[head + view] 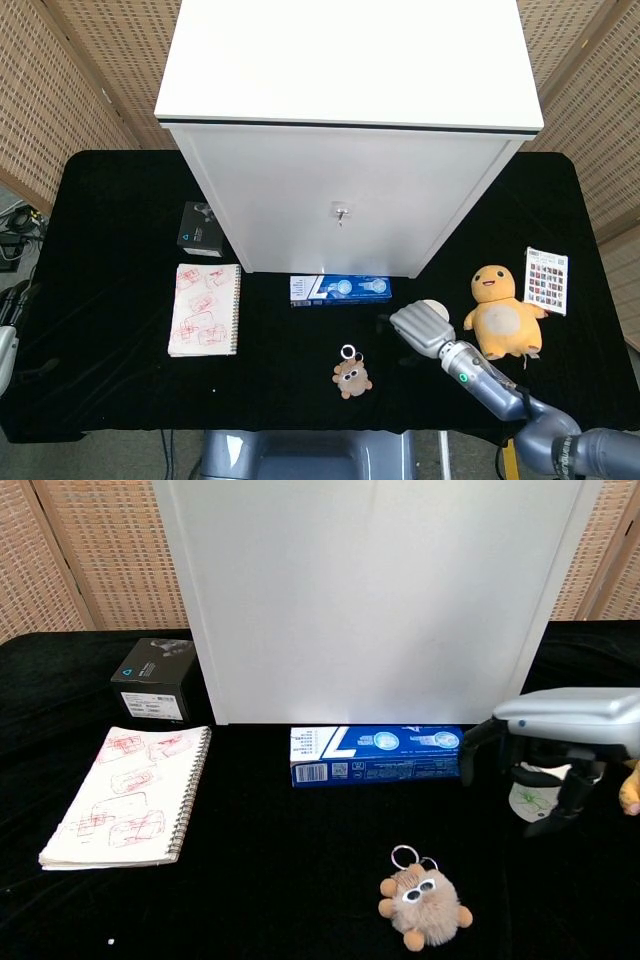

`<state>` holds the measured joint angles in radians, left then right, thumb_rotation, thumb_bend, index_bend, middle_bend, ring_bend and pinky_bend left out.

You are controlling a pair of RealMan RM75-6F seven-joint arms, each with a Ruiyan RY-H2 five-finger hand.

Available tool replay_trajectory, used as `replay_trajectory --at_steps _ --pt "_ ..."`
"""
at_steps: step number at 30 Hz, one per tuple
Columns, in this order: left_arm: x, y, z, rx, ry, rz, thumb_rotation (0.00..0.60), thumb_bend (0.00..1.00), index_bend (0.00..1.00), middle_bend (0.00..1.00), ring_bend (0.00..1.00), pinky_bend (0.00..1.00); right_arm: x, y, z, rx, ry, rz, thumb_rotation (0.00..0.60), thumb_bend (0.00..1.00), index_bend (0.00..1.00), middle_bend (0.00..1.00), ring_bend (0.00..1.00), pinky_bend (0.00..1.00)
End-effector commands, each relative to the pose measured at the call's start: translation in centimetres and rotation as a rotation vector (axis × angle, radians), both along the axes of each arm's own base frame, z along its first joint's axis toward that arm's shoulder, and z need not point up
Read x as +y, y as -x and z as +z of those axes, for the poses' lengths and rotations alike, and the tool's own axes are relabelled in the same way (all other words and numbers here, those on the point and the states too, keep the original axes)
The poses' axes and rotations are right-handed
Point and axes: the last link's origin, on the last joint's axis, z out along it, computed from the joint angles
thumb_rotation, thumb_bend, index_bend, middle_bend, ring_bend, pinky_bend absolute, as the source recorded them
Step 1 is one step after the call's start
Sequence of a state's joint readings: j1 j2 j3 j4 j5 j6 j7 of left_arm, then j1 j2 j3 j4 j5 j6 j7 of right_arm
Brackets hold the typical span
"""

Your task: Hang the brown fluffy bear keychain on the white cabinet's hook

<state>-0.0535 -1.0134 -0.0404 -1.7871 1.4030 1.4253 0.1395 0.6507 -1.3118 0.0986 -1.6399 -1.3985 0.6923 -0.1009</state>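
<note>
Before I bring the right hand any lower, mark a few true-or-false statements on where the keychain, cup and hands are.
1. The bear keychain lies on the black table. True.
2. The right hand holds the keychain. False: it is over the paper cup, holding nothing.
3. The keychain already hangs on the cabinet hook. False: the hook is bare.
4. The blue box lies in front of the white cabinet. True.
5. The left hand is at the table's left edge. True.
</note>
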Motion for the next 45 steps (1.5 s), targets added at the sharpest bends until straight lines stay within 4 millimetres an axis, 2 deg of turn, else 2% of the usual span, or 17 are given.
replay_trajectory --at_steps 1,7,18,22,45 --pt "0.1 -0.1 0.0 -0.001 -0.002 -0.002 0.600 0.00 0.00 0.00 0.00 0.00 -1.1 -1.5 -2.6 0.024 -0.035 0.004 0.600 0.41 0.42 0.93 0.97 1.00" --pt "0.2 0.1 -0.1 0.001 0.004 0.009 0.600 0.00 0.00 0.00 0.00 0.00 -1.9 -2.9 -4.9 0.028 -0.051 -0.019 0.600 0.44 0.46 0.93 0.97 1.00" --pt "0.1 0.3 0.1 -0.002 0.002 0.015 0.600 0.00 0.00 0.00 0.00 0.00 -2.0 -3.8 -7.6 0.062 -0.029 -0.005 0.600 0.50 0.48 0.93 0.97 1.00" --pt "0.2 0.3 0.0 -0.002 0.006 0.015 0.600 0.00 0.00 0.00 0.00 0.00 -1.8 -4.3 -8.3 0.057 -0.033 0.001 0.600 0.53 0.49 0.93 0.97 1.00" --pt "0.4 0.4 -0.3 0.004 0.017 0.023 0.600 0.00 0.00 0.00 0.00 0.00 -1.4 -5.0 -11.3 0.098 -0.026 0.043 0.600 0.55 0.56 0.93 0.97 1.00"
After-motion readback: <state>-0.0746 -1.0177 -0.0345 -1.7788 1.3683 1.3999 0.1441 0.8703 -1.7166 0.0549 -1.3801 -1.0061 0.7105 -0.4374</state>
